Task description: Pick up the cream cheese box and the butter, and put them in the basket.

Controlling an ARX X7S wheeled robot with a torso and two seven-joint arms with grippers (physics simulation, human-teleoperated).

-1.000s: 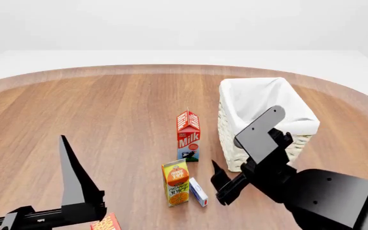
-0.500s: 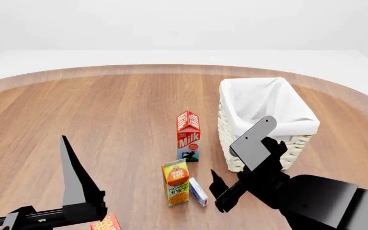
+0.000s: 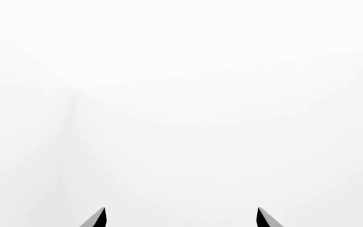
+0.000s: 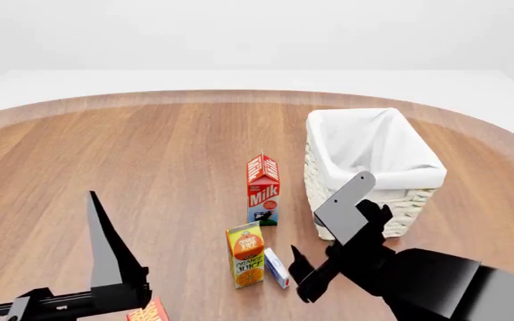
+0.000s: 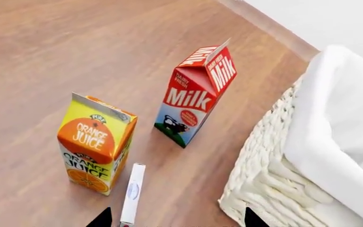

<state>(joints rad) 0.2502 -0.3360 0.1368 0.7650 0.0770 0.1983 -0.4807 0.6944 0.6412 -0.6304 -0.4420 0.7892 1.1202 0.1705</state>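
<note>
The cream cheese box (image 4: 277, 267) lies flat on the wood table, just right of the orange juice carton (image 4: 246, 255). My right gripper (image 4: 328, 212) hangs open a little above and to the right of it. In the right wrist view the cream cheese box (image 5: 133, 191) lies close to one fingertip of the right gripper (image 5: 175, 218), apart from both. Only a corner of the butter (image 4: 152, 311) shows at the bottom edge, behind my left gripper (image 4: 32, 200), which points upward, open and empty. The white wicker basket (image 4: 318, 194) stands to the right, lined with cloth.
A red milk carton (image 4: 264, 190) stands upright behind the juice carton, left of the basket. In the right wrist view the milk carton (image 5: 194, 94), juice carton (image 5: 93, 142) and basket wall (image 5: 263, 156) ring the gripper. The left gripper (image 3: 180, 217) faces only white background.
My right gripper has sunk lower and drawn nearer and leftward toward the cream cheese box. The left gripper has barely shifted. No object has moved.
</note>
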